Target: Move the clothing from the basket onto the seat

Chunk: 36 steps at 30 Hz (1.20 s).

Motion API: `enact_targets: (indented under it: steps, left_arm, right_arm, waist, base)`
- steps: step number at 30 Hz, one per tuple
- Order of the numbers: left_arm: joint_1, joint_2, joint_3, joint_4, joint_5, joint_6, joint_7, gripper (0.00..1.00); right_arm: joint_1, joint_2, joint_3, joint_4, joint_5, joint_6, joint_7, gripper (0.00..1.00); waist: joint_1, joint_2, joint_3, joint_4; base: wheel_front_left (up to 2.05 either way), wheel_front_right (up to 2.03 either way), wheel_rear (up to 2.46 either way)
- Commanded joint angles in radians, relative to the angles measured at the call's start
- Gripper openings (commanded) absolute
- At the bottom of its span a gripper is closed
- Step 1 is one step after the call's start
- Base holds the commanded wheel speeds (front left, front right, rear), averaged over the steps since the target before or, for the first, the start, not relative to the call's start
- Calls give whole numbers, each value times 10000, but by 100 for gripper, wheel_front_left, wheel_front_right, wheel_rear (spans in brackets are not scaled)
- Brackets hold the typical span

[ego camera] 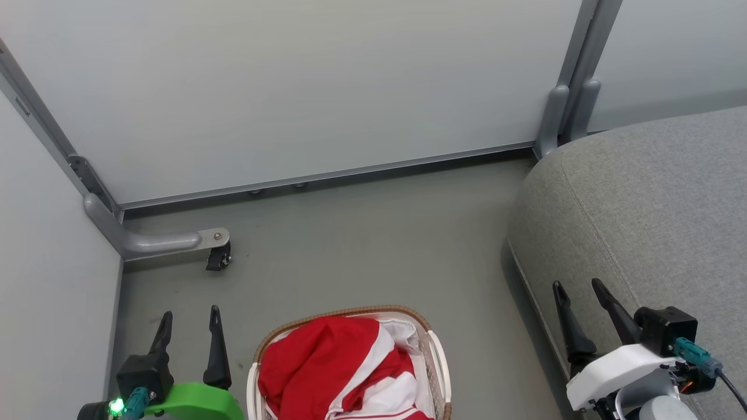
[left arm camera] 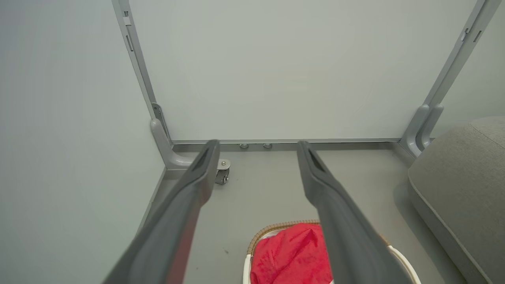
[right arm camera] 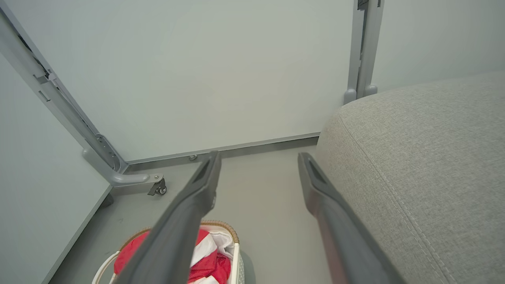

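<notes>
Clothing (ego camera: 338,367): as it lies heaped in the basket (ego camera: 344,312), we note bright red fabric with white panels, bunched and folded over itself, rising above the rim; nothing has hold of it.
Basket: oval, white slatted sides, brown woven rim, white liner showing at the far right inside; it stands on the floor (ego camera: 373,233), at the bottom middle of the head view, cut off by the lower edge.
Seat (ego camera: 653,204): grey woven upholstery with a rounded corner and a stitched seam, to the robot's right of the basket and apart from it, a strip of bare floor between them; we see no garment on the part in view.
Left gripper (ego camera: 191,312): fingers spread wide and empty, to the left of the basket and clear of it, pointing toward the back panel; a green cover (ego camera: 195,402) sits at its wrist.
Right gripper (ego camera: 578,284): fingers likewise parted and empty, in the head view lying over the seat's front edge; we cannot tell whether it touches the fabric; white housing (ego camera: 613,373) behind the fingers.
Floor: plain grey.
Surroundings: pale partition panels (ego camera: 292,87) in grey metal frames close in the back and left; a metal foot with a small black caster (ego camera: 219,256) rests at the left corner.
</notes>
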<state>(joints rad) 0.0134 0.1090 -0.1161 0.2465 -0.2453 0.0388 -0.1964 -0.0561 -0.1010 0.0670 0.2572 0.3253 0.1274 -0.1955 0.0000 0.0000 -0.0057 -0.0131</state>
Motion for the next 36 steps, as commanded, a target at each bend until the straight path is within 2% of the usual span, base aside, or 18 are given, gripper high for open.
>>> enact_targets:
  steps: [1, 15, 30, 36]
  left_arm:
    - [93, 86, -20, -77, 201, 45, -110, 100]
    - [239, -38, 18, -213, 1265, 50, -416, 100]
    - [216, -197, -26, 11, 2262, -180, -725, 100]
    - [-216, -405, 17, 295, 1936, -441, -686, 100]
  right_arm:
    - [18, -67, 18, -21, -219, 43, -118, 100]
    - [91, -77, 56, 8, -1237, 42, -426, 100]
    - [-23, -138, 232, -63, -2159, 34, -720, 100]
    - [-284, -197, 290, -248, -1993, 34, -714, 100]
  waist:
    - [0, 0, 6, 0]
    - [0, 0, 1, -22]
    - [0, 0, 364, -196]
    - [0, 0, 1046, -408]
  base:
    - [0, 0, 0]
    - [0, 0, 0]
    - [0, 0, 0]
    - [0, 0, 0]
